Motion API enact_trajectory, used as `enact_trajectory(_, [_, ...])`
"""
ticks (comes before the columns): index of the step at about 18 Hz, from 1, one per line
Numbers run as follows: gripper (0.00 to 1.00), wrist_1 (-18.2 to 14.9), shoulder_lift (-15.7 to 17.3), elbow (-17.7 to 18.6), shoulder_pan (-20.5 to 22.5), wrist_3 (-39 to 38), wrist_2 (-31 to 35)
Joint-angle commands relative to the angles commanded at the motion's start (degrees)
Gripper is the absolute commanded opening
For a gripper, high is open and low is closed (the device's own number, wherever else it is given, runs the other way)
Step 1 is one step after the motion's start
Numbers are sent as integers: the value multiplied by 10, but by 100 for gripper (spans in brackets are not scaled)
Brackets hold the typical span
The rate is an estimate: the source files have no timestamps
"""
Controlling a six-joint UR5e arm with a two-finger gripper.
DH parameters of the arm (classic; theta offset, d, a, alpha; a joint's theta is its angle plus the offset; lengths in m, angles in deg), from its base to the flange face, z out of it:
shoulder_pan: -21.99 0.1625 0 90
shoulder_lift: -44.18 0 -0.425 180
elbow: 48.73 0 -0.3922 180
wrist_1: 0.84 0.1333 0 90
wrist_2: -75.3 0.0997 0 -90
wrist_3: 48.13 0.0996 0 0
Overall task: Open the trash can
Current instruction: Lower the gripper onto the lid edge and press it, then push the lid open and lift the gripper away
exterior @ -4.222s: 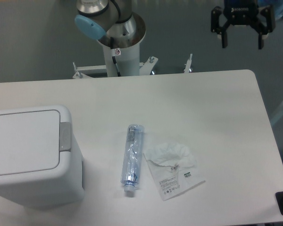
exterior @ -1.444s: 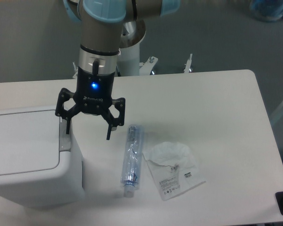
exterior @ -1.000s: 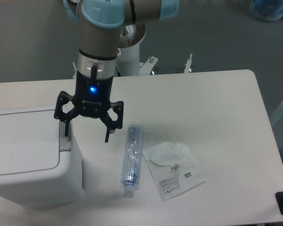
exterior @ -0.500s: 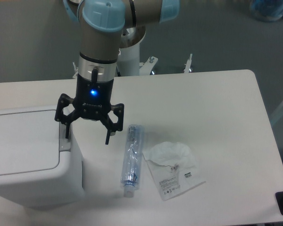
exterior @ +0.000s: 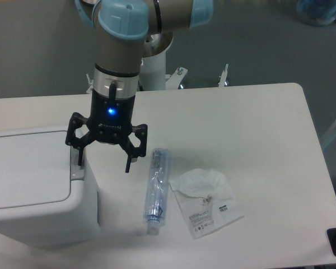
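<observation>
Two fingers spread wide on my gripper (exterior: 103, 163) | one over the bin (exterior: 39, 190) tab (exterior: 77, 166); lid looks shut | bottle (exterior: 157, 189) beside

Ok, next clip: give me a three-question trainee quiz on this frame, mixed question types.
1. True or false: the trash can lid is raised.
2. Which hand finger is over the grey push tab? A) the one on the can side B) the one on the bottle side
3. Fill in: the clear plastic bottle lies between the trash can and the ____.

Key:
1. False; the lid lies flat.
2. A; the other finger hangs over the table.
3. Crumpled plastic packet.
</observation>
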Motion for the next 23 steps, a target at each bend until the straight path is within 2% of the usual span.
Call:
enact_trajectory(12, [100,0,-5,-2,0,0,0])
enact_trajectory(17, [100,2,14,-24,3,-1,-2])
enact_trajectory(23, [100,0,18,-42,52,10,1])
